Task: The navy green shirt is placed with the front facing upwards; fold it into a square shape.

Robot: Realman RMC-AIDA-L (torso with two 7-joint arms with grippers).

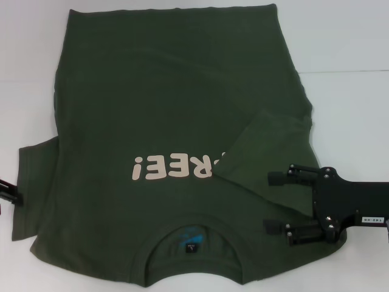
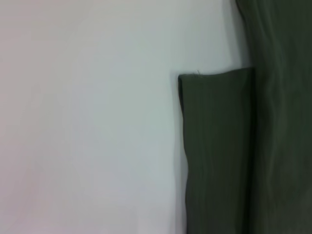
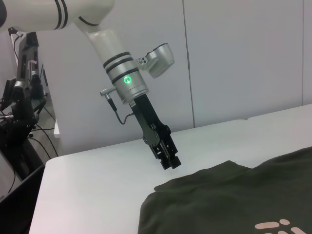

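The navy green shirt [image 1: 152, 103] lies front up on the white table, its collar [image 1: 191, 234] nearest me and the pale "FREE!" print [image 1: 173, 167] just beyond the collar. The right-hand sleeve [image 1: 264, 152] is folded inward onto the body and covers the print's end. My right gripper [image 1: 273, 202] is open over the shirt's right shoulder, holding nothing. The left sleeve [image 2: 214, 156] lies flat beside the body. My left gripper [image 3: 170, 163] hovers partly open just off that sleeve [image 3: 195, 187], above bare table, and shows only as a sliver at the head view's left edge [image 1: 6, 190].
White table [image 1: 352, 73] surrounds the shirt, with bare surface to the right and left [image 2: 87, 122]. A pale wall stands behind the table's far side. Black equipment and cables [image 3: 19, 107] stand off the table beyond the left arm.
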